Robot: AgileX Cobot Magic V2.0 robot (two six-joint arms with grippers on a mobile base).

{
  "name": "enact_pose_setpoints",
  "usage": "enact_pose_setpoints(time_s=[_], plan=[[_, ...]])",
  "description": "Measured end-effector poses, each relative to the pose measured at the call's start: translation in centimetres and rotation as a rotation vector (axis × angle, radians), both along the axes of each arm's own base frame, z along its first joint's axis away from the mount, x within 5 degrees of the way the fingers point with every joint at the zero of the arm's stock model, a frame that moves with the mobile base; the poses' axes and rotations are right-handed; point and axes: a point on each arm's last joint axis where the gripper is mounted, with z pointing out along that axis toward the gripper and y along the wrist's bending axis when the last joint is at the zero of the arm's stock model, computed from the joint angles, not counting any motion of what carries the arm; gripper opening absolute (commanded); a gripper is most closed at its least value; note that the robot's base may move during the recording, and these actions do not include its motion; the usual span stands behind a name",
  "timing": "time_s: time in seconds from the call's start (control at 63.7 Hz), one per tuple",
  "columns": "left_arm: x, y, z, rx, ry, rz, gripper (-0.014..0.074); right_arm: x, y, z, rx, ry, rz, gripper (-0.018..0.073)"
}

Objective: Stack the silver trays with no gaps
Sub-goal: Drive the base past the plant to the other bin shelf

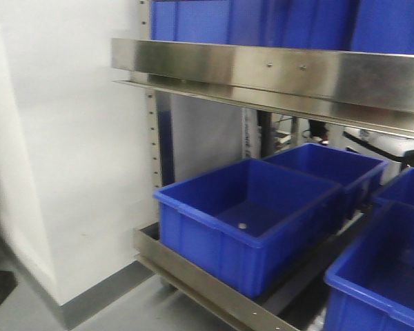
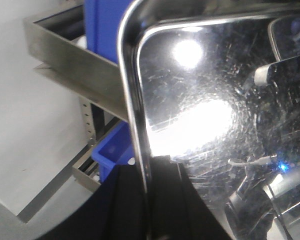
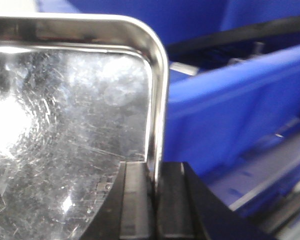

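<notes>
Blue bins [image 1: 248, 207] are sitting beyond both grippers, and no stack is showing. A silver tray [image 2: 215, 100] is hanging aloft. The left gripper [image 2: 149, 167] is clamping its rim, the right gripper [image 3: 154, 172] is pinching a rim likewise, so the stacking is probably all yet to come.
</notes>
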Motion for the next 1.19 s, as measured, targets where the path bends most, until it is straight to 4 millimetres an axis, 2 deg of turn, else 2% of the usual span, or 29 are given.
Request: enact_pose_setpoints(time_s=[1.193], plan=[[-0.01, 0.01, -0.01, 0.001, 0.002, 0.001, -0.0019, 0.00, 0.00, 0.00, 0.000, 0.000, 0.000, -0.0079]])
